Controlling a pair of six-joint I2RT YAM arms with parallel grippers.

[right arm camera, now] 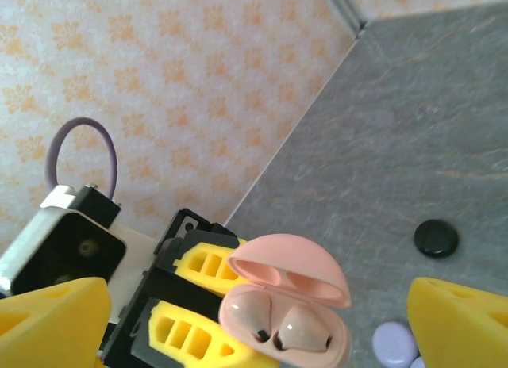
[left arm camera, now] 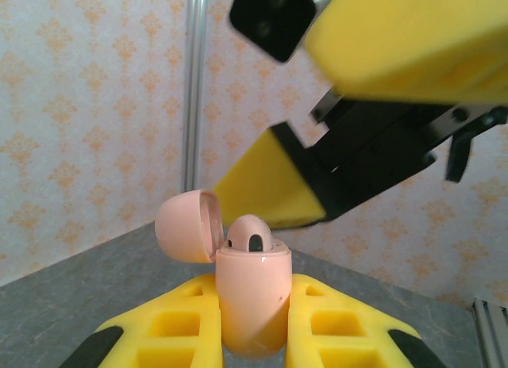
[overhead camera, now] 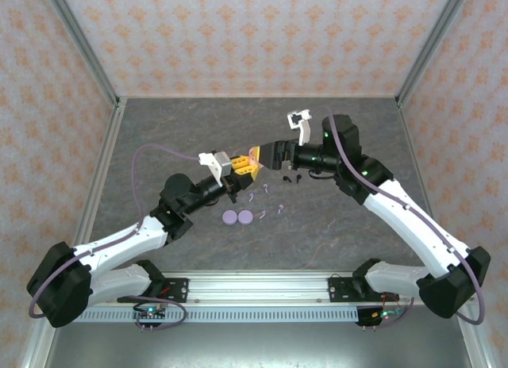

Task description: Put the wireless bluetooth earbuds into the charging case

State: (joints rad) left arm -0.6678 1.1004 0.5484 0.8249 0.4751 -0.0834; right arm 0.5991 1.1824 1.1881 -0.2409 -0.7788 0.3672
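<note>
A pale pink charging case (left arm camera: 252, 297) stands upright between my left gripper's (left arm camera: 252, 332) yellow pads, which are shut on its body. Its lid (left arm camera: 186, 225) is swung open. Two pale pink earbuds (right arm camera: 254, 316) (right arm camera: 305, 330) sit side by side in the case (right arm camera: 290, 308). My right gripper (right arm camera: 258, 304) is open just above the case, its yellow fingertips (right arm camera: 59, 320) wide apart and touching nothing. In the top view the two grippers meet over the table's middle at the case (overhead camera: 254, 155). Loose lilac earbuds (overhead camera: 252, 197) lie on the table below.
Two lilac round pucks (overhead camera: 230, 217) lie on the grey table near the left arm, with more lilac earbuds (overhead camera: 282, 208) beside them. Small black pieces (overhead camera: 291, 178) sit under the right gripper. A black puck (right arm camera: 436, 237) lies farther out. Patterned walls enclose the table.
</note>
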